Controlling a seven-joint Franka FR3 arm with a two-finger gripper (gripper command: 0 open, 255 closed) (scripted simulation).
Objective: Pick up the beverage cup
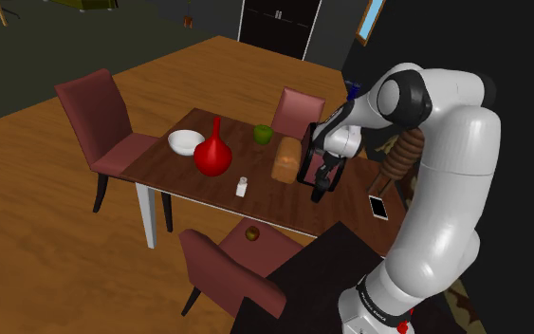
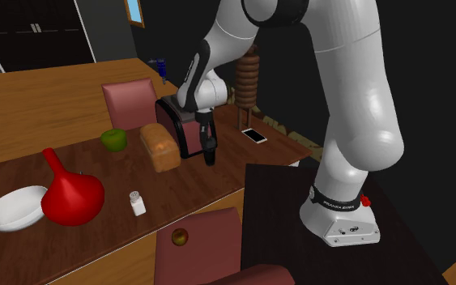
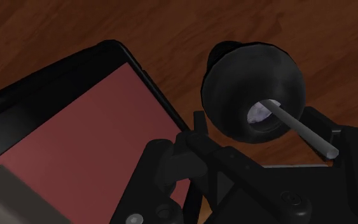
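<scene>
The black cup (image 3: 231, 95) stands upright on the table (image 3: 56, 25), straw up, straight below the end effector (image 3: 260, 124), whose fingers stand apart on either side of it, likely needing only to close.

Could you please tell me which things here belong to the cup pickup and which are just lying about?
Job: black cup with straw; gripper.
Lying about: red vase; white bowl; green apple; bread loaf; small shaker; phone; black-and-red box.

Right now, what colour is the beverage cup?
The cup is black, its straw pale grey; wrist view shows it best.
</scene>
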